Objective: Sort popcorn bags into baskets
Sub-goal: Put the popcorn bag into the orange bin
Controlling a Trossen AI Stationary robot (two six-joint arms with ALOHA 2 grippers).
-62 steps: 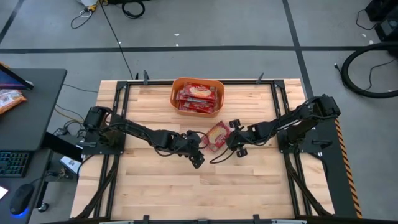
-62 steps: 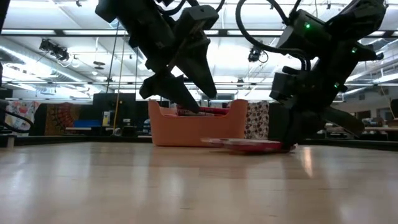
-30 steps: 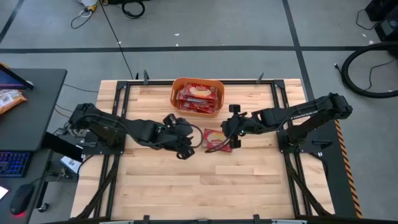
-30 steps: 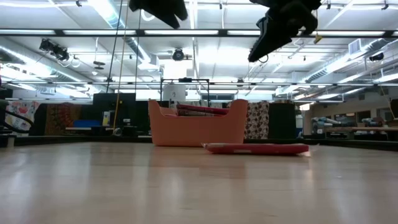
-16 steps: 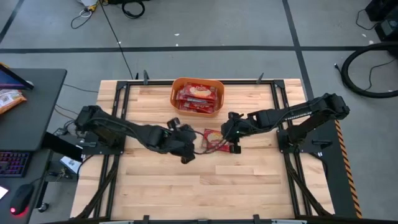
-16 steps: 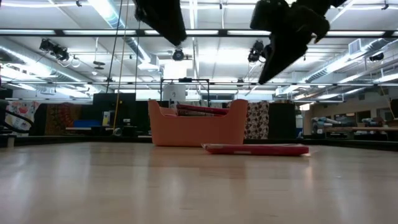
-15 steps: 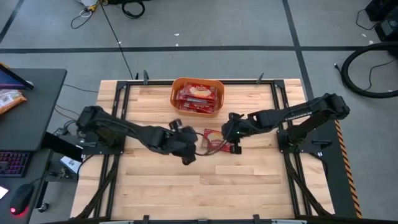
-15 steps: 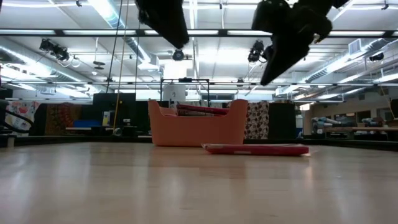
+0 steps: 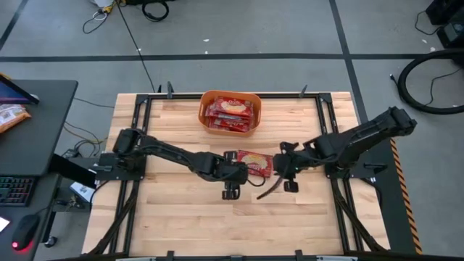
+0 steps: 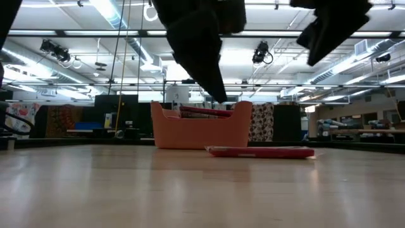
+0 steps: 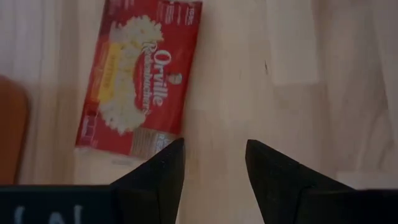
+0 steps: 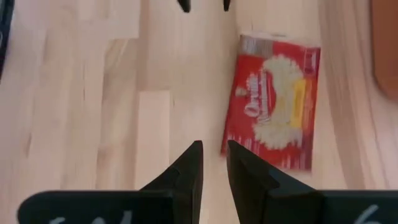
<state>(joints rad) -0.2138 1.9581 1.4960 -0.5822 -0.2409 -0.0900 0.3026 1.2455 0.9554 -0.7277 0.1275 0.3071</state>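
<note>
Wooden table [image 9: 181, 210], flat red packet [image 9: 255, 164]

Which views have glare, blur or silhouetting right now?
Low view: ceiling lights backlight both arms into black silhouettes, with sheen on the table. Left wrist view: popcorn bag soft, wood streaked. Right wrist view: similar blur. High view: evenly lit, basket clear.

Both dark arms reach inward from the table's 2 sides, meeting near its middle. The left arm stretches low and long from its base, its left hand [image 9: 231, 190] raised off the table, empty, the 2 fingers [image 11: 155, 180] parted with a clear gap between them. The right arm is bent at the elbow, its right hand [image 9: 288, 181] also lifted and empty, its fingers [image 12: 188, 171] only narrowly apart.
</note>
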